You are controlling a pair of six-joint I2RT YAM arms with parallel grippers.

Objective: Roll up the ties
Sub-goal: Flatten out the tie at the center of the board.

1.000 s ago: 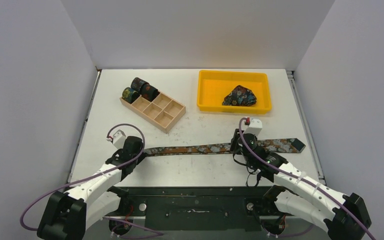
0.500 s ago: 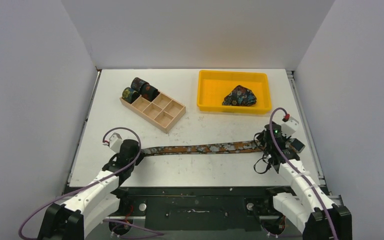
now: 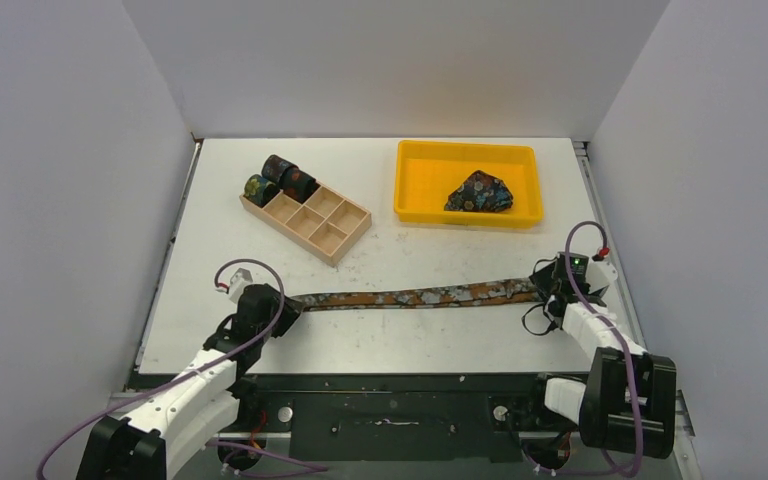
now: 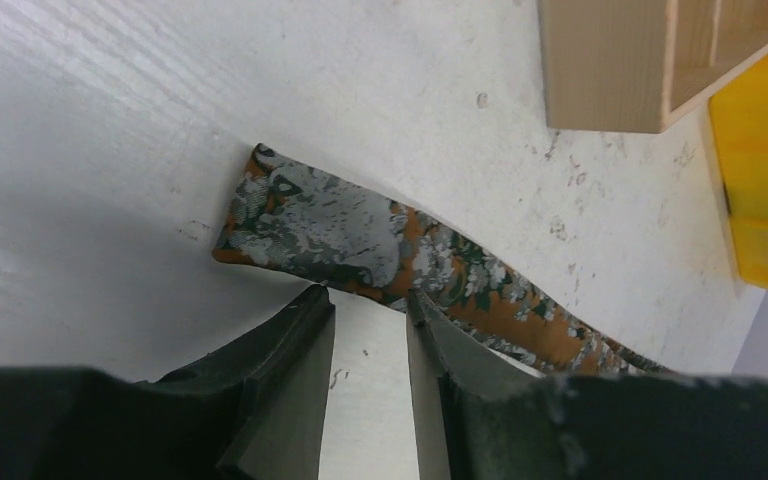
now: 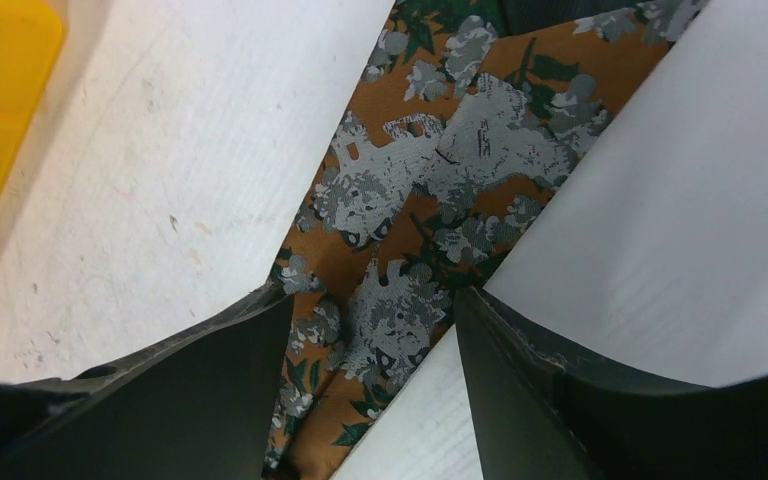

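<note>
A long brown-rust tie (image 3: 420,296) with grey flowers lies flat across the near table. Its narrow end (image 4: 300,225) lies just beyond my left gripper (image 4: 365,298), which is open and low over the table; the right fingertip (image 4: 422,310) sits at the tie's edge. In the top view the left gripper (image 3: 278,308) is at the tie's left end. My right gripper (image 5: 370,300) is open and straddles the tie's wide part (image 5: 430,200), which looks folded under there. In the top view the right gripper (image 3: 552,288) covers the tie's right end.
A wooden compartment box (image 3: 320,228) at back left holds three rolled ties (image 3: 280,178) at its far end. A yellow tray (image 3: 415,195) at back right holds a bunched blue floral tie (image 3: 480,192). The box corner (image 4: 620,70) and tray edge (image 4: 760,180) show in the left wrist view.
My right arm has swung right along the tie to its wide end, which no longer reaches past the gripper. My left gripper has shifted slightly right, inward along the tie.
</note>
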